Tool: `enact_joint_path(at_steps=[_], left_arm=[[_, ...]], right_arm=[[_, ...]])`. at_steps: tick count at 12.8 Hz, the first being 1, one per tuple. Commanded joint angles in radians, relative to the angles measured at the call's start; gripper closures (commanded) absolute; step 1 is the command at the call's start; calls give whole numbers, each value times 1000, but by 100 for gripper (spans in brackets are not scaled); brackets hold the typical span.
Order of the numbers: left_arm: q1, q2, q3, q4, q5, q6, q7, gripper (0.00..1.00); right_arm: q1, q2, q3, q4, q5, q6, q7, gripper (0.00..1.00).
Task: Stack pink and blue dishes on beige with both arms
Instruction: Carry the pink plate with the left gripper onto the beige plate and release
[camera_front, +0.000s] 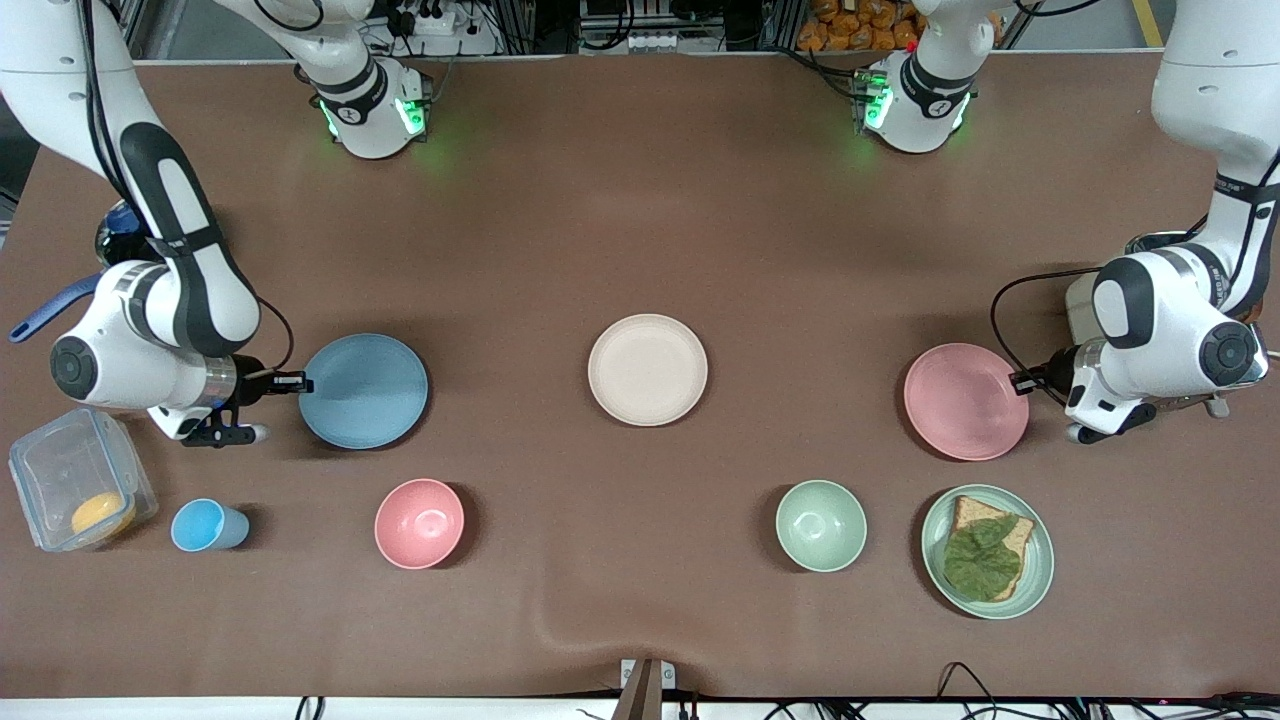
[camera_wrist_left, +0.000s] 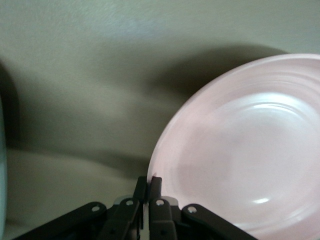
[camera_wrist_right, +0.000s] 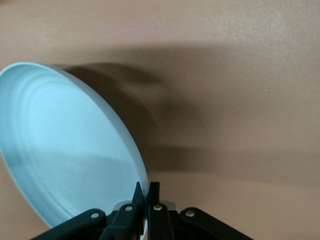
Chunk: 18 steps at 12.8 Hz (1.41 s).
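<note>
Both plates are pinched at their outer rims, and the beige plate waits midway between them.

We see the right gripper (camera_front: 290, 381) closed thin on the rim of the blue plate (camera_front: 364, 391) at the right arm's end of the table, and the left gripper (camera_front: 1025, 380) likewise clamped on the rim of the pink plate (camera_front: 966, 401) at the left arm's end; in both wrist views the fingers (camera_wrist_right: 153, 192) meet on the plate edge. Each plate lies inward of its gripper, toward the beige plate (camera_front: 647, 369), so we judge both carries run straight to the centre. The pink bowl (camera_front: 419, 523), green bowl (camera_front: 821, 525), blue cup (camera_front: 208, 525) and the green plate with toast (camera_front: 988, 550) sit nearer the front camera, off those paths. Only one plate can land first.
</note>
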Motion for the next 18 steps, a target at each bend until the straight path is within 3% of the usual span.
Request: enact_joint_path(at_steps=[1, 3, 5, 8, 11, 14, 18], left_arm=[[6, -78, -72, 47, -38, -153, 0, 100], [-1, -108, -120, 92, -119, -243, -16, 100], [-27, -97, -192, 168, -157, -320, -209, 100], [-89, -92, -314, 209, -161, -328, -480, 100], [-225, -91, -326, 209, -157, -301, -628, 100], [-326, -43, -326, 201, -152, -192, -690, 100], [-425, 9, -321, 196, -147, -94, -768, 100]], right_arm=[[25, -12, 2, 54, 9, -76, -1, 100], [41, -8, 2, 72, 15, -93, 0, 100], [41, -12, 3, 114, 17, -132, -4, 100], [39, -8, 2, 236, 17, -296, 6, 100], [21, -9, -4, 224, 9, -358, 1, 100], [-50, -17, -1, 232, 15, -384, -51, 100], [-35, -5, 2, 319, 20, -381, -68, 100]])
